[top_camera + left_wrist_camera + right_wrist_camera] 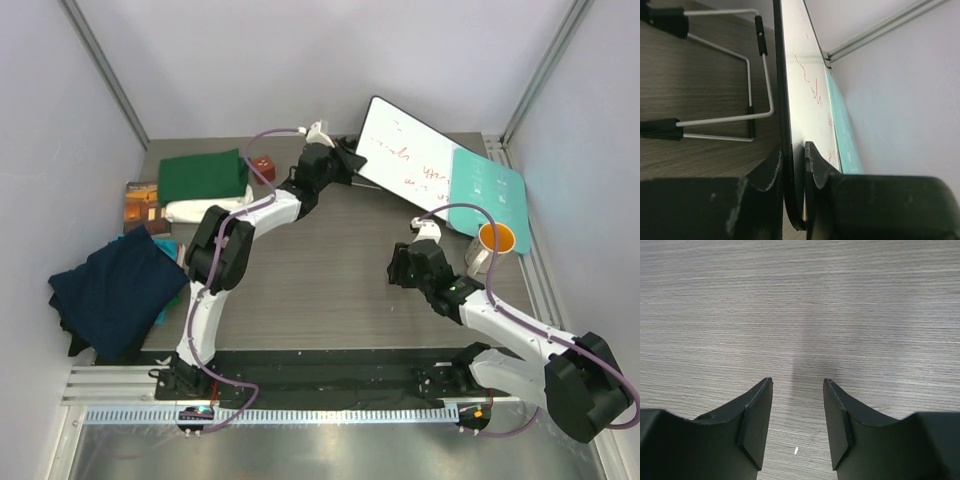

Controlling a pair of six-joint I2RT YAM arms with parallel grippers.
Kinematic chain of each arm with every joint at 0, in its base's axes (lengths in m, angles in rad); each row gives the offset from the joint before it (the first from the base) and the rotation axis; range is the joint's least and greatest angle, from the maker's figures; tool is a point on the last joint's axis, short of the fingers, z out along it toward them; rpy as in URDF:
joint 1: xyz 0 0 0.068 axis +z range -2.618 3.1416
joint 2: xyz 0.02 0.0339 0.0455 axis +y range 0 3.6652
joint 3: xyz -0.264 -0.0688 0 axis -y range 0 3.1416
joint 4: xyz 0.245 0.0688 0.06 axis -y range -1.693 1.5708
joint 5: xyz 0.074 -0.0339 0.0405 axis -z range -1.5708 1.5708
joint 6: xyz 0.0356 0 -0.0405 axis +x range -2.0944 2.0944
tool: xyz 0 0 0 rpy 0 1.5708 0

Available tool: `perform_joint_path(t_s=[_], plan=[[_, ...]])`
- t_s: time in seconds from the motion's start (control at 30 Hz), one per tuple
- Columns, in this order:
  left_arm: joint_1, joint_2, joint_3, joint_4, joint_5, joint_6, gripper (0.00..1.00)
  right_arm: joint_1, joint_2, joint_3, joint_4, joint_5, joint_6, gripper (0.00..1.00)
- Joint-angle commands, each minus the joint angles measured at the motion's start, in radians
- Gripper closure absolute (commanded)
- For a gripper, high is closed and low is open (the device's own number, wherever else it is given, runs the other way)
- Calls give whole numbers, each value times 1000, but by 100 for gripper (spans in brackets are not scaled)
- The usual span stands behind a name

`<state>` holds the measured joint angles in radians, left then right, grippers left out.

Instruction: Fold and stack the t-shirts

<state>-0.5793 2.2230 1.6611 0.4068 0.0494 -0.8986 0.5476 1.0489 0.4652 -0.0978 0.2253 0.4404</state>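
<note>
Jaws of outstretched left arm (265, 210) tight on whiteboard (405, 150) (right arm (500, 320) low)

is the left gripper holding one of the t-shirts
No, the left gripper pinches the thin edge of the whiteboard between its fingers, with no cloth in it.

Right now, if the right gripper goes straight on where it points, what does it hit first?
Most likely the bare tabletop: the right gripper is open and angled down at the wood, and its wrist view shows nothing else ahead. How high it sits is unclear.
</note>
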Motion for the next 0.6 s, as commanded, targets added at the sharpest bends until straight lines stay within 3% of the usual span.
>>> perform_joint_path(t_s=[0.0, 0.57], plan=[[29, -115, -12, -23, -151, 234, 100, 2, -41, 7, 26, 5, 20, 50], [108, -351, -64, -152, -232, 377, 100, 3, -15, 33, 36, -26, 38, 50]])
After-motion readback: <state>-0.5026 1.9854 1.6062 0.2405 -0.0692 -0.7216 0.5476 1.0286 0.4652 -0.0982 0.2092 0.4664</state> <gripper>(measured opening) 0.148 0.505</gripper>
